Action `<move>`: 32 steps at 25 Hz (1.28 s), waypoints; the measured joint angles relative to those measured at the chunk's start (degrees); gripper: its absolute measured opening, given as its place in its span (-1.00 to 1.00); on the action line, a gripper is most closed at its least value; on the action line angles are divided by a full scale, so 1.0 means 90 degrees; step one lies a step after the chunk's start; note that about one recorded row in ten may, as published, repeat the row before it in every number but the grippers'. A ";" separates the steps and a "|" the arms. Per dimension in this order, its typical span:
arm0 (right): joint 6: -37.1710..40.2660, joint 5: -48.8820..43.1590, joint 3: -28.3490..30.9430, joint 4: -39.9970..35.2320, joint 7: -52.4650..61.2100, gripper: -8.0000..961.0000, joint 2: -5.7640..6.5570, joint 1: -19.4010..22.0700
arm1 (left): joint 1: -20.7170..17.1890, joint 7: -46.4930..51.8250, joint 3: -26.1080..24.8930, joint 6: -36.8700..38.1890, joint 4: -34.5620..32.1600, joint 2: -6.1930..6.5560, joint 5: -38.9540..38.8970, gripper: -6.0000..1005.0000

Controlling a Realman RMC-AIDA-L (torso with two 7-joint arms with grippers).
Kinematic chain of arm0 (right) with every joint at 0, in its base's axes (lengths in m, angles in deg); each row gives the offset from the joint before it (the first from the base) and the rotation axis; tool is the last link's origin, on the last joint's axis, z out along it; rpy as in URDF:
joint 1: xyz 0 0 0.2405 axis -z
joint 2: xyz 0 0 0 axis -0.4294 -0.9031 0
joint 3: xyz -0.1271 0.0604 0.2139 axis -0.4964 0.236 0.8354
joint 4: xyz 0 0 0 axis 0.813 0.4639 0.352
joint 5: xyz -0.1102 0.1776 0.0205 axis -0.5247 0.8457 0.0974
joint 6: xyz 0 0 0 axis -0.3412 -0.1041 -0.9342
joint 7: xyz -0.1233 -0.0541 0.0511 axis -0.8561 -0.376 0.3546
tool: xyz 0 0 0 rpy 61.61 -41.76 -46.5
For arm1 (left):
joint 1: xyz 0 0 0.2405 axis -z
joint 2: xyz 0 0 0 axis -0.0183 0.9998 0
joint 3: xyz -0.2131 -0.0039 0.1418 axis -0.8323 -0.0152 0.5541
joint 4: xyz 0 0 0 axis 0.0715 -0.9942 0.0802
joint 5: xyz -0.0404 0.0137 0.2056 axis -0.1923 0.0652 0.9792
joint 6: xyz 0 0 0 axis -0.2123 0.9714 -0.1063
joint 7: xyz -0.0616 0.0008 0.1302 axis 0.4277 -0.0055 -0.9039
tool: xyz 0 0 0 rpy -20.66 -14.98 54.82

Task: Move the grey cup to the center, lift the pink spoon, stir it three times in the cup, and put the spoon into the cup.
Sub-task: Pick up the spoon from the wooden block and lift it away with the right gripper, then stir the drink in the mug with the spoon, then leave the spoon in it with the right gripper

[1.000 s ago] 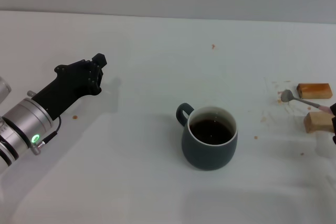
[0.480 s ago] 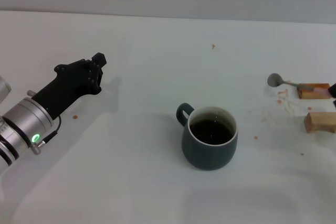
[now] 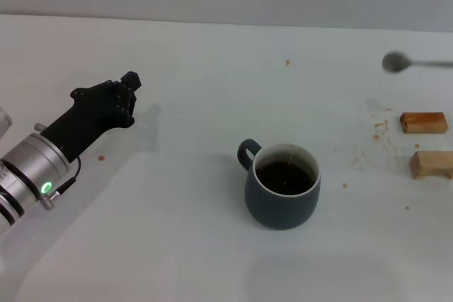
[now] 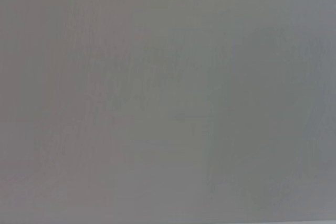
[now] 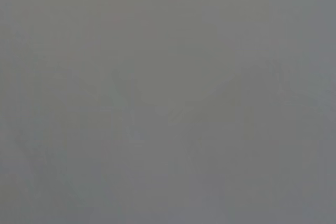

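In the head view the grey cup (image 3: 282,187) stands upright near the middle of the white table (image 3: 177,231), dark liquid inside, its loop handle turned to the left. The pink-handled spoon (image 3: 396,62) hangs in the air at the far right, above the table. Only its grey bowl and neck show, and the handle runs off the right edge. Whatever holds it is out of view, as is my right gripper. My left gripper (image 3: 128,88) rests low at the left, well away from the cup. Both wrist views show only flat grey.
Two small wooden blocks (image 3: 423,122) (image 3: 431,165) lie at the right edge, with brown specks (image 3: 380,126) scattered on the table around them. A few more specks lie near the left arm and at the back.
The spoon left the wooden blocks and rose up and toward the back, staying at the right edge. The left arm has barely moved and the cup has stayed put.
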 joint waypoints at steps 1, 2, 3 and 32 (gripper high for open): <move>0.0086 -0.0036 -0.0003 -0.0351 0.0376 -0.78 0.0029 -0.0036 | -0.0004 0.0000 0.0000 0.0010 0.0000 -0.0002 0.0000 -0.87; 0.0164 -0.0064 -0.0004 -0.0638 0.0696 -0.78 0.0081 -0.0092 | -0.0011 0.0000 0.0000 0.0022 0.0000 -0.0008 0.0002 -0.87; 0.0233 -0.0109 -0.0005 -0.0843 0.0937 -0.78 0.0116 -0.0137 | -0.0019 0.0000 -0.0001 0.0030 0.0000 -0.0010 0.0002 -0.87; 0.1691 -0.3184 -0.1341 -0.2667 0.4314 -0.74 0.1264 -0.3137 | -0.0521 -0.0085 -0.0010 0.1165 -0.0001 -0.0023 0.0002 -0.86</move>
